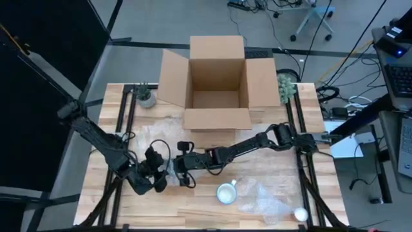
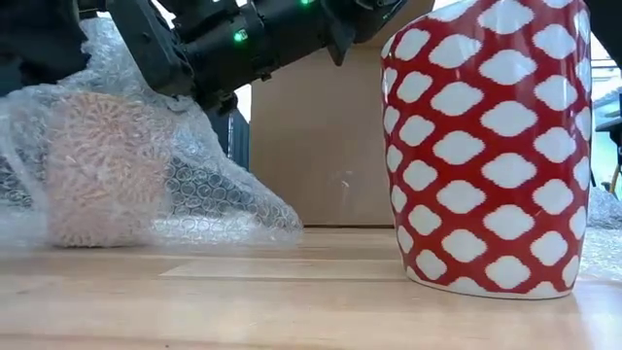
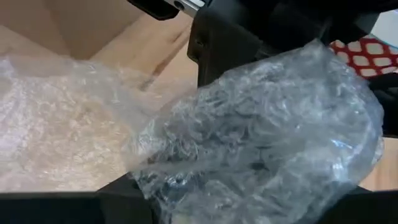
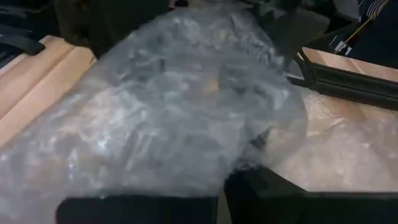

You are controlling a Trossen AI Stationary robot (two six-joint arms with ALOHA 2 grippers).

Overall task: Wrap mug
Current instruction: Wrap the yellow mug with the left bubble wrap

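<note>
Meeting over the table's (image 1: 96, 193) front left, both grippers work one wad of bubble wrap (image 3: 261, 143). Left gripper (image 1: 158, 177) and right gripper (image 1: 183, 169) sit just apart, wrap bunched between them; whether either is clenched on it cannot be told. Mug (image 1: 226, 193), red-and-white patterned, stands upright and unwrapped, right of the grippers. Open box (image 1: 217, 80) sits behind.

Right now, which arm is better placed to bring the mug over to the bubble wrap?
Probably the right. The mug stands just below the right gripper in the high view, nearer than the left gripper. Both are bunched at the bubble wrap.
</note>
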